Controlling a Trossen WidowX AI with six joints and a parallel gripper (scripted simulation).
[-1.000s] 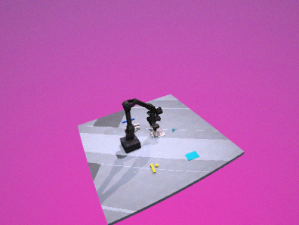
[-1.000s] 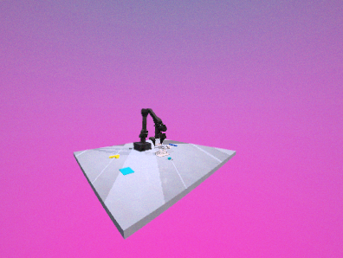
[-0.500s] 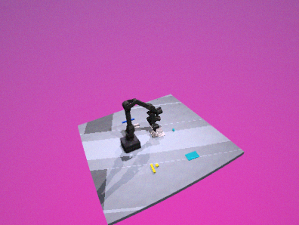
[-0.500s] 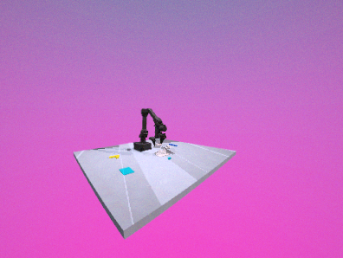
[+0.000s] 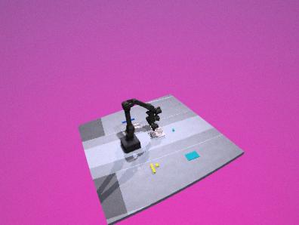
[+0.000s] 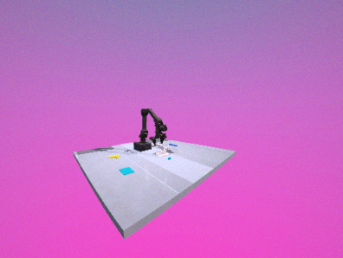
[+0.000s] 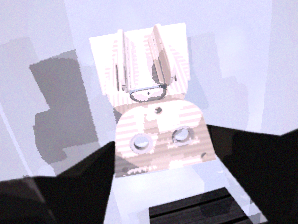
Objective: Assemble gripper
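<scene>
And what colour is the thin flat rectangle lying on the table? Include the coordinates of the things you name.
Cyan (image 5: 192,155) (image 6: 126,171); the top view shows it best.

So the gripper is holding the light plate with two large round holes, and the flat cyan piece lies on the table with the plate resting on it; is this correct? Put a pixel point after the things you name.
Not quite: the gripper (image 5: 155,127) (image 7: 159,137) does hold the plate (image 7: 162,120), but the top view shows the flat cyan piece (image 5: 192,155) lying well apart from it.

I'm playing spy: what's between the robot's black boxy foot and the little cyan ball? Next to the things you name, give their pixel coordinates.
The pale pinkish gripper base (image 5: 158,134) (image 6: 163,153) (image 7: 103,60) lies there; the top and exterior views show it.
</scene>
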